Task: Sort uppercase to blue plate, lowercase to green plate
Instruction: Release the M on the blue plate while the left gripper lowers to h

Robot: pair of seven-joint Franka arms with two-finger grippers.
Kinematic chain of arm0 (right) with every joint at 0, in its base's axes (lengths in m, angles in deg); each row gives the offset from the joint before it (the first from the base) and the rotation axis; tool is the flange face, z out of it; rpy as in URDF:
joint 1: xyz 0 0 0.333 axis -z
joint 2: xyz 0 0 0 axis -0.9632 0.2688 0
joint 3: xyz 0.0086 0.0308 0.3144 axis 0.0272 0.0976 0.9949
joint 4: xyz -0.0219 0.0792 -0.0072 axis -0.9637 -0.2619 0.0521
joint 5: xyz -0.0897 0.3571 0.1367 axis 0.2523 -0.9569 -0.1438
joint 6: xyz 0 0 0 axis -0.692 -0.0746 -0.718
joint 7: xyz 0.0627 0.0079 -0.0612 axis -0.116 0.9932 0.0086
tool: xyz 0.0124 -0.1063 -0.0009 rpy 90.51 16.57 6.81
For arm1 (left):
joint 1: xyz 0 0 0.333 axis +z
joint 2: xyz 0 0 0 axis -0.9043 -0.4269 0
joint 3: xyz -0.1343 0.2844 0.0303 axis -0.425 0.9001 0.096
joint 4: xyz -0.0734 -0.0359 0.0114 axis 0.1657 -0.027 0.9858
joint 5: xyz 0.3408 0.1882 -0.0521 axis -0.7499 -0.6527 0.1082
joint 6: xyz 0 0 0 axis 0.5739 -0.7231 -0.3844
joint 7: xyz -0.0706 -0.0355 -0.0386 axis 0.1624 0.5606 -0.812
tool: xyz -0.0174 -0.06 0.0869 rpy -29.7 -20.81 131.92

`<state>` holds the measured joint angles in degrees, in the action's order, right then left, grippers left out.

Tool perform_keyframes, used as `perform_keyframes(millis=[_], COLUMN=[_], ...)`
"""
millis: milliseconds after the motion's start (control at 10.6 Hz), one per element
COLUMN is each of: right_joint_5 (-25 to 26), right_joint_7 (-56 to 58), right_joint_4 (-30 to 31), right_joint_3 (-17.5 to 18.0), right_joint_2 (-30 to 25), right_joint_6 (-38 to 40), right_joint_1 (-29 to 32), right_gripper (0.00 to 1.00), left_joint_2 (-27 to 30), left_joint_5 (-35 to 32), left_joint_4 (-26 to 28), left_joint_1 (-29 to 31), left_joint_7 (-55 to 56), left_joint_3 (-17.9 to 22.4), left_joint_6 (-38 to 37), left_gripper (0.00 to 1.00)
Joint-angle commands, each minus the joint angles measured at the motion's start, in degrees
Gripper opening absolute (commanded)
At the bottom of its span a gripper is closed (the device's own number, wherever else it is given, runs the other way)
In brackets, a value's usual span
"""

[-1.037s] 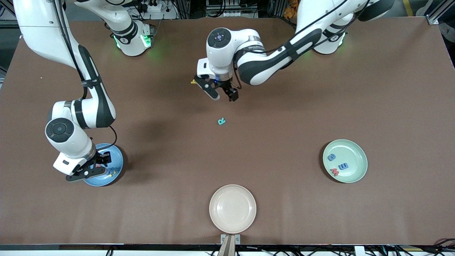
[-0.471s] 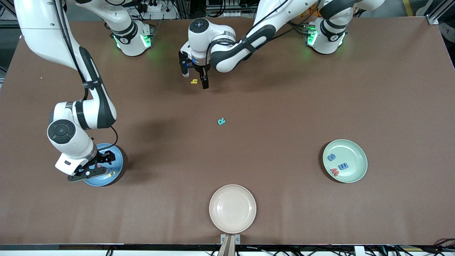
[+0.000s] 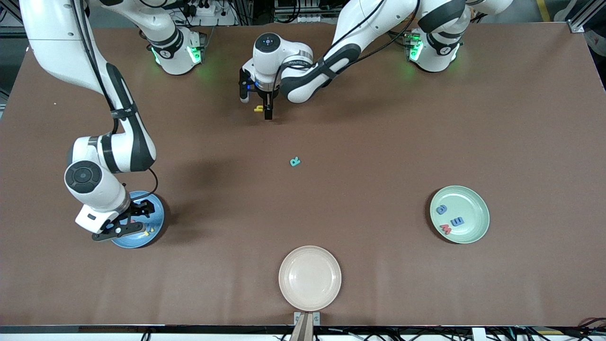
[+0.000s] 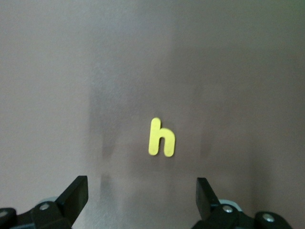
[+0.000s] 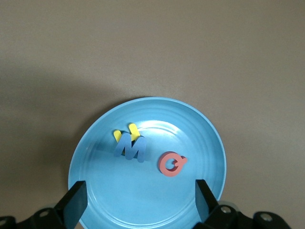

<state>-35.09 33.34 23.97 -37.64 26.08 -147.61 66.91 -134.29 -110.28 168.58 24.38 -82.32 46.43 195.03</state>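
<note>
**A:** Up at the top centre of the front view, the left gripper (image 3: 258, 100) hangs over the yellow h (image 3: 258, 108), fingers spread wide, nothing pinched.

**B:** And lower left?

**A:** The right gripper (image 3: 124, 222) sits above the blue plate (image 3: 156, 219), fingers apart too and empty. On that plate lie the blue M (image 5: 130, 148), the yellow H (image 5: 128, 132) tucked under it, and the red Q (image 5: 171, 164).

**B:** How far along, then?

**A:** Well past halfway, I'd say. The green plate (image 3: 476, 210), lower right, holds three lowercase letters. Left to sort: that h, and the teal R (image 3: 295, 162) lying mid-frame on the table.
</note>
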Motion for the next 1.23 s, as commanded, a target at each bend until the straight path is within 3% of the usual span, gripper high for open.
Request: perform_keyframes(millis=[0,660,1131], right_joint_5=[-0.8,-0.9,-0.9], right_joint_7=[-0.4,-0.2,-0.4], right_joint_4=[0.0,1.5,1.4], right_joint_3=[0.3,0.3,0.3], right_joint_2=[-0.2,-0.7,-0.5], right_joint_6=[0.4,1.1,1.0], right_joint_1=[0.5,0.8,0.8], right_gripper=[1.0,1.0,1.0], left_joint_2=[-3.1,-3.6,-4.6], left_joint_5=[-1.0,-0.4,-0.4], left_joint_4=[-5.0,-6.3,-7.9], left_joint_1=[-2.4,-3.8,-4.5], left_joint_7=[-1.6,-2.4,-3.0], left_joint_3=[0.4,1.9,2.5], left_joint_6=[0.3,0.3,0.3], left_gripper=[1.0,1.0,0.94])
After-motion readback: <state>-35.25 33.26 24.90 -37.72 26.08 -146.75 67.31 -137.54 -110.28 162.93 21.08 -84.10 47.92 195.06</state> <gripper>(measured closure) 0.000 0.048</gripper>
